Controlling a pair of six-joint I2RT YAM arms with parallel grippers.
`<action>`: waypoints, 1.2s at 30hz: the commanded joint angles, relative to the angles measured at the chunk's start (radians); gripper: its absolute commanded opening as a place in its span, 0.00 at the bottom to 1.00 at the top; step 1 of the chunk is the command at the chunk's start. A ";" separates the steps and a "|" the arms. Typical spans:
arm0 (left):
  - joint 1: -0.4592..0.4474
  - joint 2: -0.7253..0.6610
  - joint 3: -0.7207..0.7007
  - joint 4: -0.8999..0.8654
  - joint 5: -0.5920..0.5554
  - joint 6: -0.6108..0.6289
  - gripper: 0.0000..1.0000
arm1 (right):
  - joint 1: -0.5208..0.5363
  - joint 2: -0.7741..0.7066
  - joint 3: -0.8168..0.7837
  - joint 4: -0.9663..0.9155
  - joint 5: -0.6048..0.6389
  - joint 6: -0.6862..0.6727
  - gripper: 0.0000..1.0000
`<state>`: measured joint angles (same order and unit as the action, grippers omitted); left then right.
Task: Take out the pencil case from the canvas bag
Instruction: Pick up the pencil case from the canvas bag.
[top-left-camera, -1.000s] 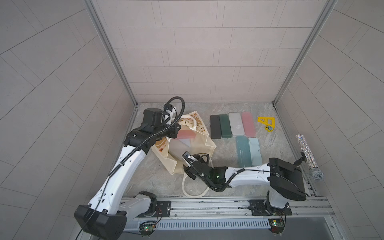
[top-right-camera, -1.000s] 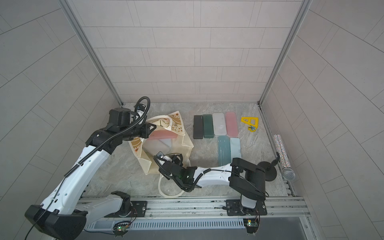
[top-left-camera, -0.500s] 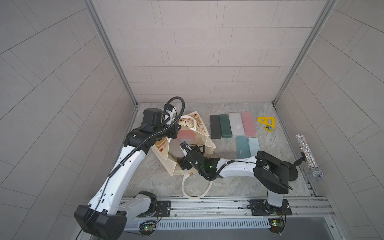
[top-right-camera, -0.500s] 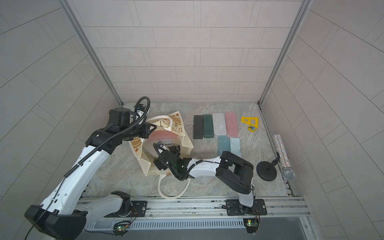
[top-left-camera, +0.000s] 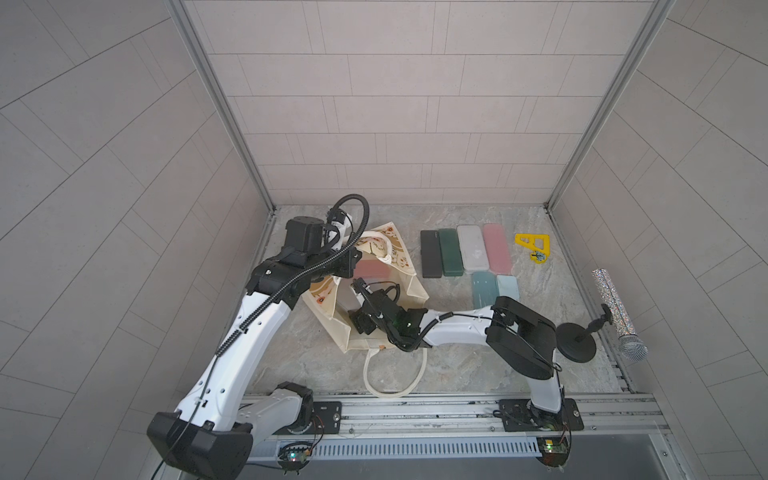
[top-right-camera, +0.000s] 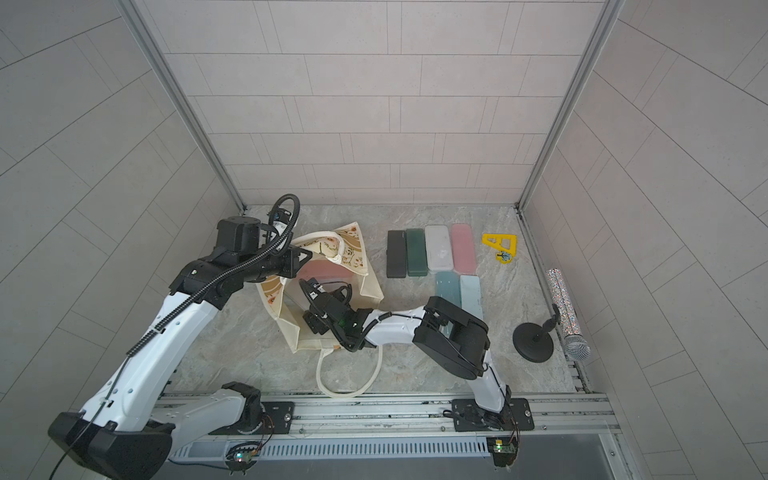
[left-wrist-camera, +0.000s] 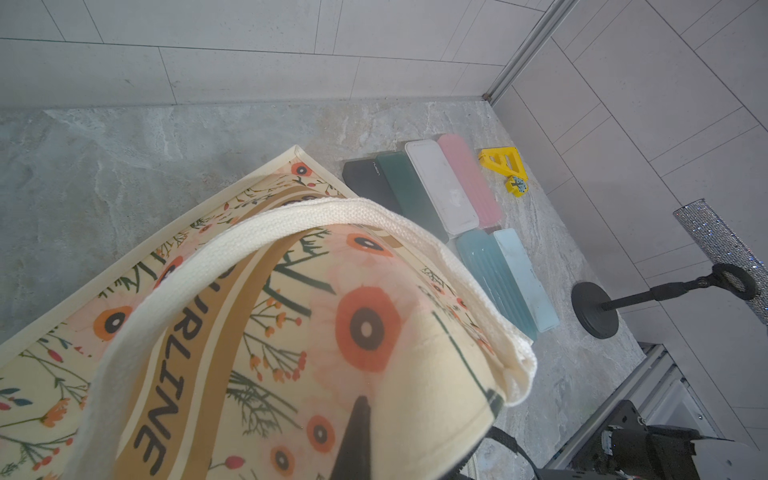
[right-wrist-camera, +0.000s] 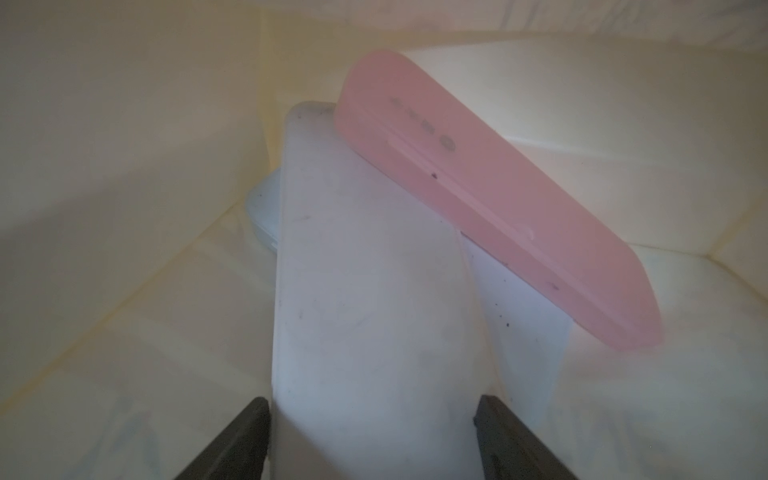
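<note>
Inside canvas bag (right-wrist-camera: 124, 145): right pincer (right-wrist-camera: 374, 405) grips frosted case (right-wrist-camera: 365, 291); left pincer (top-left-camera: 354, 262) pinches fabric

pencil case (right-wrist-camera: 374, 291) in canvas bag (top-left-camera: 415, 289), loose cases (top-left-camera: 469, 253) — rightward

The left claw (top-right-camera: 308, 258) pinches the raised rim of a flower-print canvas bag (top-right-camera: 291, 328), while the right claw (top-right-camera: 307, 287) reaches inside it, close to a pink pencil case (top-right-camera: 322, 270). Six more cases (top-right-camera: 440, 254) lie in two rows on the marbled surface (top-right-camera: 249, 345), near a yellow triangle (top-right-camera: 500, 245) and a glittery microphone (top-right-camera: 565, 303).
</note>
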<state>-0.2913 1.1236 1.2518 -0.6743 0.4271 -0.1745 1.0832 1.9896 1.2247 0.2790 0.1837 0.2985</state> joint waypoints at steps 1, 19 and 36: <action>-0.007 -0.042 0.027 0.038 0.032 0.006 0.00 | -0.007 0.007 0.005 -0.035 -0.020 0.018 0.71; -0.007 -0.046 0.036 0.033 0.015 0.009 0.00 | -0.027 -0.028 -0.037 -0.065 -0.032 0.089 0.87; -0.008 -0.050 0.041 0.019 0.000 0.019 0.00 | -0.041 -0.038 -0.012 -0.211 -0.054 -0.078 0.92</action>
<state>-0.2951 1.1141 1.2518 -0.6937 0.4095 -0.1593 1.0443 1.9804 1.2316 0.1772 0.1436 0.3122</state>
